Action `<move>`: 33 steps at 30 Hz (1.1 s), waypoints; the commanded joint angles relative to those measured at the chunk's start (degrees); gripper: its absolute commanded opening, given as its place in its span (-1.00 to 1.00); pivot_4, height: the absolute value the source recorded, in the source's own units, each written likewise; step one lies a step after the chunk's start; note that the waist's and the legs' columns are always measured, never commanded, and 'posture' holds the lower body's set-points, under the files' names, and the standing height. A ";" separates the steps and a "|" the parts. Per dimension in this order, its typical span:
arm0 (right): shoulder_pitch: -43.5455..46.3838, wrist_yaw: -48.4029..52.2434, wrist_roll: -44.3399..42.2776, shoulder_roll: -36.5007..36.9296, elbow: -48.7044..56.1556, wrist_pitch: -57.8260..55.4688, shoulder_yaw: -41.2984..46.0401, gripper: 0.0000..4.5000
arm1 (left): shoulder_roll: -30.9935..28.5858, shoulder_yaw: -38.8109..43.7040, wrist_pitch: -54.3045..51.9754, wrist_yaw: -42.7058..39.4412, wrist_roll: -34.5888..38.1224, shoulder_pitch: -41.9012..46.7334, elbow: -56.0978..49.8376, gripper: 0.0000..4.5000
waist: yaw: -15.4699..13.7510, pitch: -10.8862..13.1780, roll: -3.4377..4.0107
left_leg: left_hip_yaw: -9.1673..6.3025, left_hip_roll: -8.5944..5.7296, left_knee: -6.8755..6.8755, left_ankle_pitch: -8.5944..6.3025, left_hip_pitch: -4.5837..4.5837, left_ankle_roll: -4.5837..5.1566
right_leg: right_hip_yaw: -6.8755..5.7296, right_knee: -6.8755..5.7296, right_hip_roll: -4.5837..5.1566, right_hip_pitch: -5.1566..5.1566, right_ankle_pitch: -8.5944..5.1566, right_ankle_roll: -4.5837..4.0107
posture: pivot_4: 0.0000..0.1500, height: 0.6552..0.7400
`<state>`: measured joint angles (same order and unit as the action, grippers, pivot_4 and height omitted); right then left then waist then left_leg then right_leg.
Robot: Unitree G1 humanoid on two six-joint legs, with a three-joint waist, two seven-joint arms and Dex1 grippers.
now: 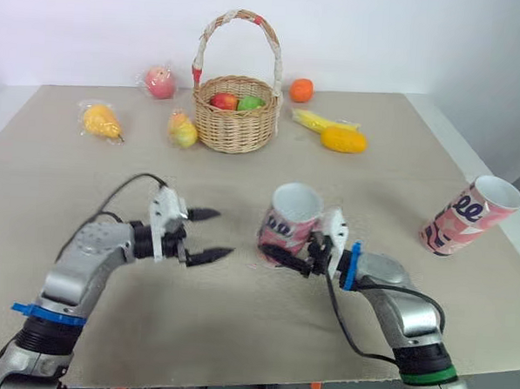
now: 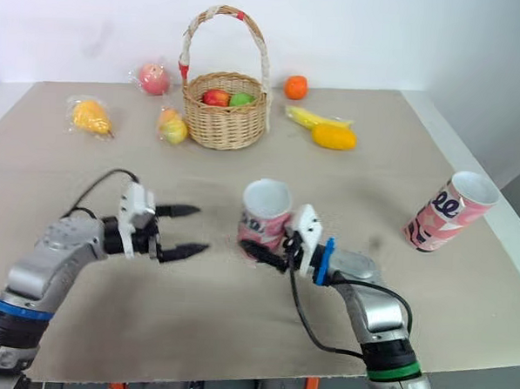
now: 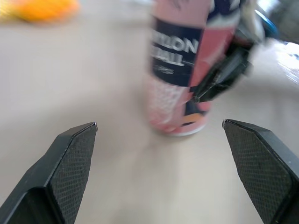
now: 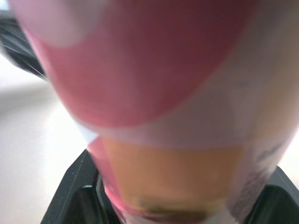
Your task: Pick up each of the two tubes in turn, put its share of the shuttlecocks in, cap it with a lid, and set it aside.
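Right wrist view: my right gripper [image 4: 177,198] is clamped on the near tube [image 4: 154,93], with one black finger on each side of its lower wall.
Near tube: between my grippers, carried just over the table [image 1: 236,324] by the right one, roughly upright with its mouth up. I judge it is about to be set down.
Left gripper [image 1: 224,234]: empty, fingers spread wide, aimed at the near tube from just beside it, likely ready to help.
Far tube [image 1: 468,214]: well apart, out past my right gripper, upright, mouth open, waiting its turn.
Basket [image 1: 235,128]: far beyond both grippers, fruit [image 1: 343,140] inside and around it. I judge it no part of this job.
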<state>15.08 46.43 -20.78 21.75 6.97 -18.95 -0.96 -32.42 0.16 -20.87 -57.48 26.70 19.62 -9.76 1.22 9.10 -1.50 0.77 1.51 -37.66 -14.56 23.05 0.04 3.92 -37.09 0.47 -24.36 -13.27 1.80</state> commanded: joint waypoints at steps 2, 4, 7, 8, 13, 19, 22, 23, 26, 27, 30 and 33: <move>1.94 -23.53 3.52 -3.18 -3.48 2.56 15.76 0.22 | 4.06 -0.35 0.36 4.75 0.80 3.04 -4.11 1.00 | -0.13 0.00 0.00 | 0.01 -0.07 -0.09 0.03 0.02 -0.06 | 0.01 0.00 0.07 0.04 0.08 0.09 | 1.00 1.00; 2.51 -28.69 4.05 -3.47 -5.13 1.07 18.75 0.22 | 6.35 -1.93 0.68 5.97 0.03 3.34 -3.90 1.00 | -0.10 -0.01 0.00 | 0.05 -0.27 -0.09 0.08 0.03 -0.14 | 0.07 0.00 0.26 0.04 0.10 0.21 | 1.00 1.00; 3.20 -32.40 5.65 -3.33 -7.35 1.66 19.86 0.22 | 8.32 -3.48 1.37 6.89 -0.98 3.53 -3.33 1.00 | 0.27 -0.01 0.01 | 0.18 -0.40 -0.09 0.08 0.05 -0.13 | 0.20 0.01 0.38 0.02 0.09 0.32 | 1.00 1.00; 3.68 -33.75 6.19 -3.24 -9.19 2.07 20.44 0.22 | 9.95 -4.41 2.06 7.55 -1.38 3.94 -2.50 1.00 | 0.46 -0.01 0.02 | 0.27 -0.39 -0.07 0.07 0.03 -0.13 | 0.29 0.00 0.35 -0.02 0.10 0.32 | 1.00 1.00; 4.09 -34.29 4.81 -3.11 -12.43 0.78 20.50 0.22 | 12.72 -6.36 4.14 8.35 -3.51 4.46 -0.28 1.00 | 0.48 -0.02 0.03 | 0.30 -0.45 -0.10 0.10 -0.02 -0.12 | 0.33 -0.02 0.34 0.04 0.18 0.37 | 1.00 1.00; 0.02 -32.10 3.26 -3.33 -7.07 0.94 19.69 0.98 | 11.89 -5.26 4.87 9.17 -4.50 2.81 0.71 1.00 | 0.47 -0.03 0.03 | 0.28 -0.48 -0.12 0.10 -0.03 -0.10 | 0.32 -0.02 0.31 0.07 0.19 0.38 | 1.00 1.00; -5.06 -31.32 1.38 -3.59 -1.94 0.41 20.65 0.98 | 12.37 -3.28 4.80 10.68 -3.23 0.66 0.88 1.00 | 0.41 -0.05 0.07 | 0.28 -0.42 -0.11 0.09 0.00 -0.08 | 0.33 -0.01 0.37 0.04 0.16 0.43 | 1.00 1.00; -7.05 -31.02 0.15 -3.69 0.34 -0.50 21.12 0.98 | 12.39 -2.47 4.75 11.08 -2.68 -0.37 0.96 1.00 | 0.39 -0.05 0.07 | 0.28 -0.42 -0.11 0.07 0.02 -0.05 | 0.33 -0.01 0.40 0.03 0.15 0.45 | 1.00 1.00; -10.82 -29.95 -2.08 -2.83 4.79 -2.45 21.68 0.98 | 11.76 -1.39 5.23 11.66 -3.24 -2.85 1.11 1.00 | 0.33 -0.05 0.07 | 0.28 -0.44 -0.11 0.05 0.03 -0.04 | 0.33 0.00 0.45 0.03 0.14 0.47 | 1.00 1.00; -11.96 -28.92 -3.06 -2.26 6.21 -3.12 21.74 0.98 | 11.39 -1.08 5.43 11.98 -3.74 -3.68 1.04 1.00 | 0.34 -0.05 0.07 | 0.30 -0.44 -0.13 0.05 0.03 -0.04 | 0.34 0.00 0.46 0.03 0.16 0.50 | 1.00 1.00; -15.43 -23.35 -6.53 0.18 10.30 -5.61 19.83 0.98 | 10.21 0.01 6.86 14.14 -5.90 -5.97 0.67 1.00 | 0.32 -0.05 0.07 | 0.30 -0.44 -0.24 0.06 0.00 -0.03 | 0.35 -0.01 0.45 0.08 0.20 0.54 | 1.00 1.00; -16.76 -14.56 -9.50 4.24 15.91 -9.25 12.31 0.98 | 9.07 1.91 6.83 16.77 -6.96 -9.36 -0.88 1.00 | 0.64 -0.05 0.07 | 0.31 -0.39 -0.30 0.06 -0.04 -0.03 | 0.35 -0.01 0.41 0.12 0.18 0.61 | 1.00 1.00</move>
<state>-2.77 27.55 -28.38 24.97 18.19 -27.30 14.79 -22.82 0.36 -14.94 -41.84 20.11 10.80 -7.87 1.86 9.05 -1.43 1.08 1.17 -37.97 -14.49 22.99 0.02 4.26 -37.10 0.84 -24.24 -13.21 2.61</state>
